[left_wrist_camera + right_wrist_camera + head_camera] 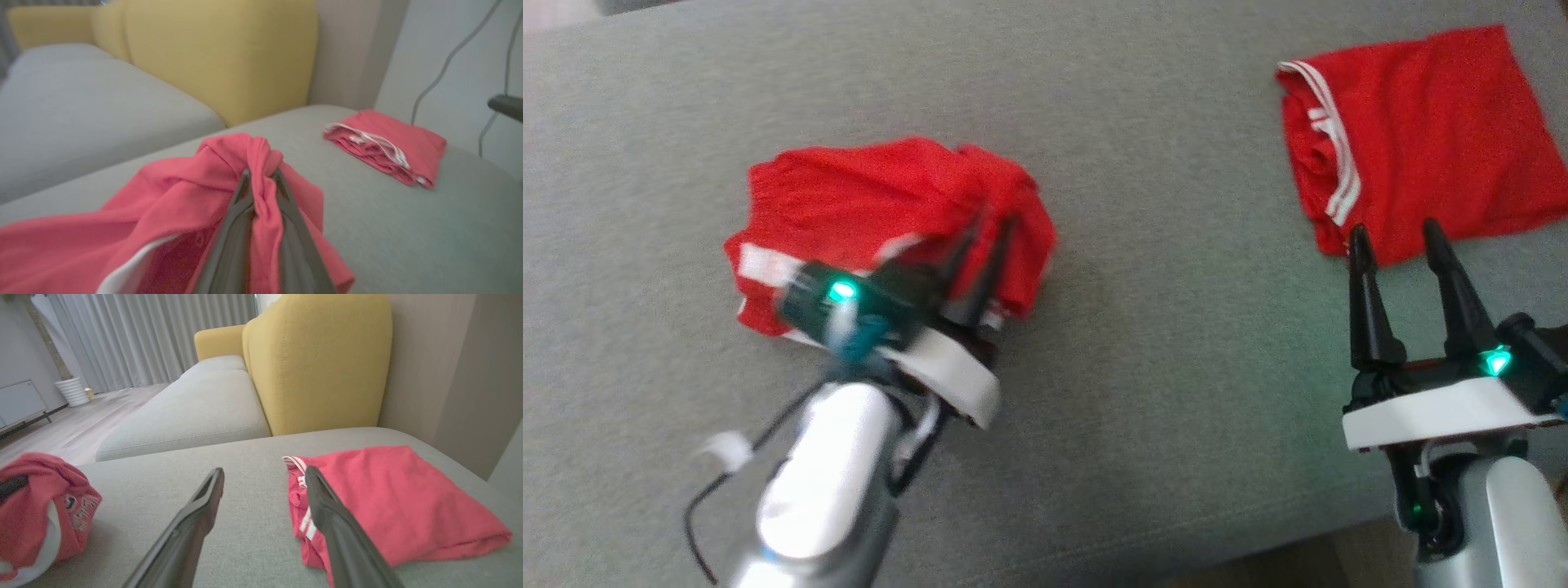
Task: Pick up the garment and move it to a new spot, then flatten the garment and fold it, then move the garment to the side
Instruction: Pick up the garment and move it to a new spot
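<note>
Grey sofa (1176, 367), L tool (995, 222) pinching garment (866, 188), prob. lifted

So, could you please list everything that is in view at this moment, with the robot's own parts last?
crumpled garment: one, red with white trim, on the near seat cushion toward the robot's left
folded garment: one, red with white stripes, flat on the same cushion toward the right
seat cushions: two, grey, the near one under both garments
backrest: one, yellow, behind the seat
curtains: pale grey, at the far end of the room
plant pot: one, white, on the wooden floor by the curtains
left gripper: one, dark fingers, shut on a fold of the crumpled garment
right gripper: one, dark fingers, open, at the folded garment's near edge
</note>
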